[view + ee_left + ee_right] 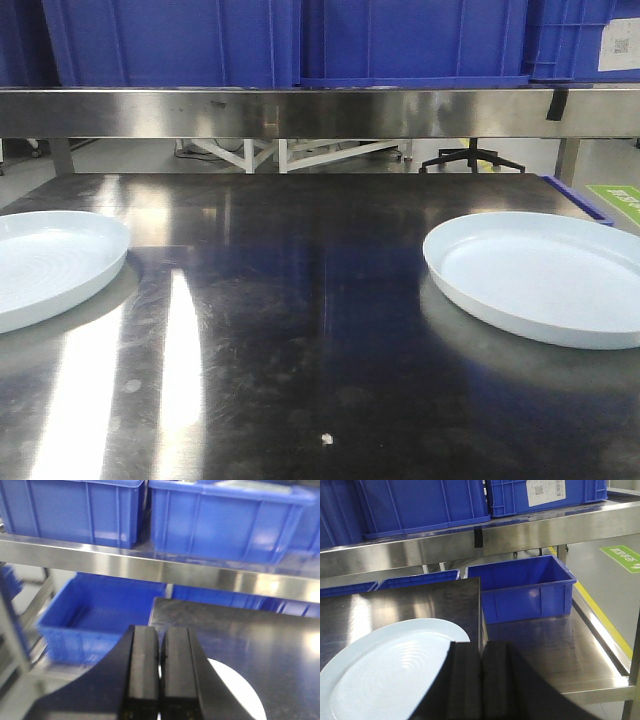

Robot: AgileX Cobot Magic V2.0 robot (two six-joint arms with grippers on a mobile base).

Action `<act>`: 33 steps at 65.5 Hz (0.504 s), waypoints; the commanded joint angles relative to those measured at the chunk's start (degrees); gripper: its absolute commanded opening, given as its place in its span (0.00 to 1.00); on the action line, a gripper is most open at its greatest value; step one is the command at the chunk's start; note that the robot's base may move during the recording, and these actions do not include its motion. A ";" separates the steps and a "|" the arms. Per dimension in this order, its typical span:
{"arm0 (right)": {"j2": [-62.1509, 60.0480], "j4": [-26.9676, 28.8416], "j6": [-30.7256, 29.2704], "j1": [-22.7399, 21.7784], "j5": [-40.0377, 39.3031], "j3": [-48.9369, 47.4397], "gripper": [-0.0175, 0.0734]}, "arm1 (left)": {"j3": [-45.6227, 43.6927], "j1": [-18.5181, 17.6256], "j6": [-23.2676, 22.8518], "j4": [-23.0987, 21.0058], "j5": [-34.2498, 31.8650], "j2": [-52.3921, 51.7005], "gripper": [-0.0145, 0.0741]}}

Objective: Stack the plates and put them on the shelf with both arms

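Front-facing view, blue crates (300, 40) on shelf (300, 112), plates (545, 275) on tabletop (300, 330)

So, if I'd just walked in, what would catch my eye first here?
Two pale plates lie well apart on the dark tabletop: the left plate and the right plate. Behind them, big blue crates sit on top of the steel shelf. In the wrist views, the black left gripper and right gripper are shut, holding nothing.

Blue crates (170, 40) above glossy tabletop (300, 330)
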 commanded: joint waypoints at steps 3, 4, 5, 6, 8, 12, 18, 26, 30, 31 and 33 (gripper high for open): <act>-1.07 -0.14 -0.64 -0.27 -4.79 -0.08 0.25 | -15.78 -1.46 0.26 2.19 9.41 12.30 0.26; -1.07 -0.14 -0.64 -0.27 -4.79 -0.08 0.25 | -16.93 -1.61 0.52 2.19 11.03 13.93 0.26; -1.07 -0.14 -0.64 -0.27 -4.79 -0.08 0.25 | -18.50 -1.74 0.68 2.19 12.04 14.99 0.26; -1.07 -0.14 -0.64 -0.27 -4.79 -0.08 0.25 | -19.45 -1.86 0.82 2.08 12.99 16.00 0.26; -1.07 -0.14 -0.64 -0.27 -4.79 -0.08 0.25 | -21.08 -2.14 1.07 2.08 14.71 17.80 0.26; -1.07 -0.14 -0.64 -0.27 -4.79 -0.08 0.25 | -23.62 -2.72 1.35 2.08 17.62 20.80 0.26; -1.07 -0.14 -0.64 -0.27 -4.79 -0.08 0.25 | -24.81 -3.20 1.37 1.95 19.43 23.40 0.26; -1.07 -0.14 -0.64 -0.27 -4.79 -0.08 0.25 | -24.71 -4.24 1.47 1.70 18.38 24.64 0.26; -1.07 -0.14 -0.64 -0.27 -4.79 -0.08 0.25 | -24.60 -4.60 1.47 1.40 18.48 25.04 0.26; -1.07 -0.14 -0.64 -0.27 -4.79 -0.08 0.25 | -24.62 -4.60 1.47 1.23 18.63 25.08 0.26; -1.07 -0.14 -0.64 -0.27 -4.79 -0.08 0.25 | -24.62 -4.60 1.47 1.12 18.50 25.31 0.26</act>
